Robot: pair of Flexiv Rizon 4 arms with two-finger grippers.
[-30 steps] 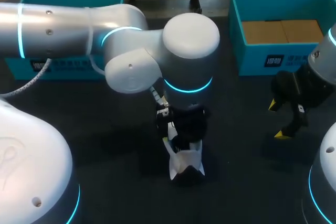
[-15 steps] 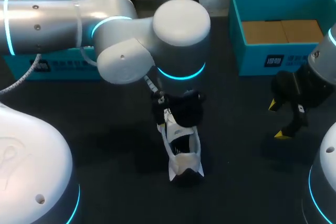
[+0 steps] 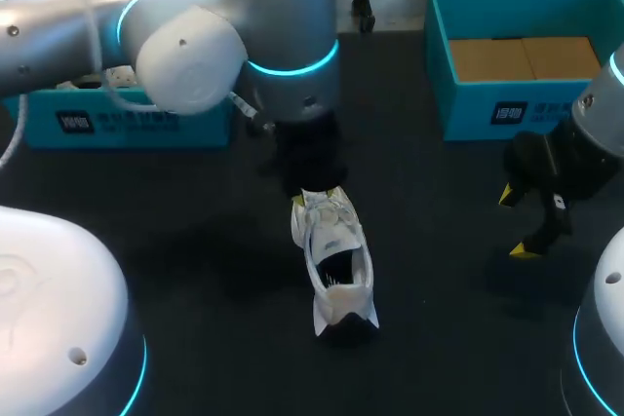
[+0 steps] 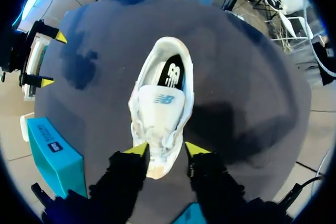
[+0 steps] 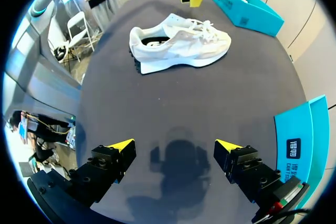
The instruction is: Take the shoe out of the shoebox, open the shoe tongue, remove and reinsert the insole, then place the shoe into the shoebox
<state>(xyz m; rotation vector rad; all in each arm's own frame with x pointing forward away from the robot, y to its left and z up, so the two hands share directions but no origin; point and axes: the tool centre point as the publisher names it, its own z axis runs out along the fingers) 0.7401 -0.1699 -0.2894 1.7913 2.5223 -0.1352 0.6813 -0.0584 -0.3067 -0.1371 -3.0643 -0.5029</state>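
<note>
- Looking down from the head view, a white shoe (image 3: 337,265) with a soft laced upper stands on its sole on the matt dark table (image 3: 175,241), well apart from both boxes.
- The left gripper's dark body shows below the left arm's glossy wrist; two yellow tips show, at the toe end.
- The right-hand box (image 3: 487,114) is teal and straight-walled, with a brown cardboard floor. The left-hand box (image 3: 127,124) is partly covered by the arm.
- The right gripper (image 3: 517,223) hangs near the table's right side, fingers apart and holding nothing.
- Left wrist view: the toe of the shoe (image 4: 160,103) lies between the spread fingers of the left gripper (image 4: 166,149); contact cannot be confirmed. A dark insole (image 4: 170,74) shows in the opening.
- Right wrist view: the right gripper (image 5: 175,145) is wide apart over bare table (image 5: 210,103). The shoe (image 5: 181,45) is side-on well ahead of it, with the left-hand box (image 5: 247,11) beyond; the white contents of that box are unclear.
</note>
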